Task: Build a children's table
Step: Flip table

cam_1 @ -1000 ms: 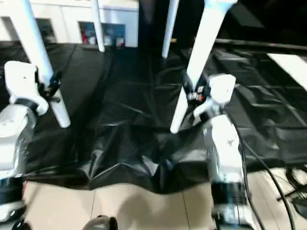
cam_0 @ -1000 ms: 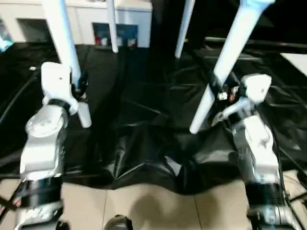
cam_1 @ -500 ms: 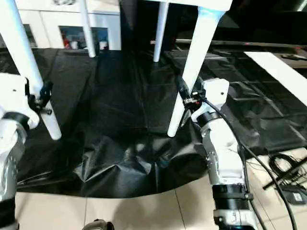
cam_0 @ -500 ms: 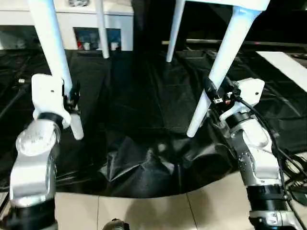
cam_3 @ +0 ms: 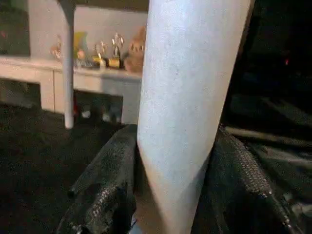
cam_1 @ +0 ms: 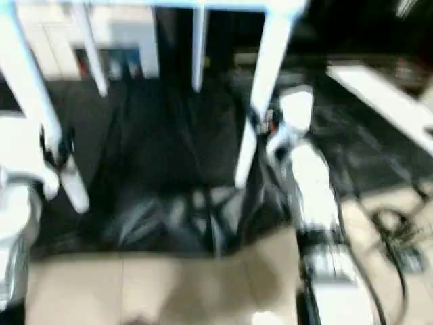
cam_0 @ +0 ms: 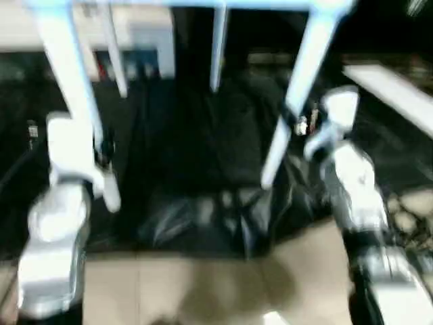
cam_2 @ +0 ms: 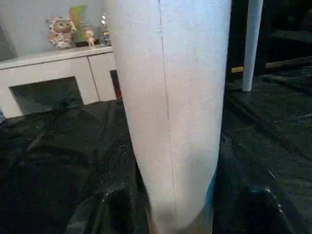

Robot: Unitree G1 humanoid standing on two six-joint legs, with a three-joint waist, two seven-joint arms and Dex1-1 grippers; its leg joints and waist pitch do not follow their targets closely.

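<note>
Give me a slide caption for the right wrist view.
Right tool clamped on a white table leg, above black sheeting.

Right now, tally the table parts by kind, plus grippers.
Tabletop: 1
Legs: 4: near left leg, near right leg, far left leg, far right leg
Grippers: 2: left gripper, right gripper, each clamped on a near leg
Total: 7

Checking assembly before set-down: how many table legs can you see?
4: near left leg in the left gripper, near right leg in the right gripper, two far legs behind.
</note>
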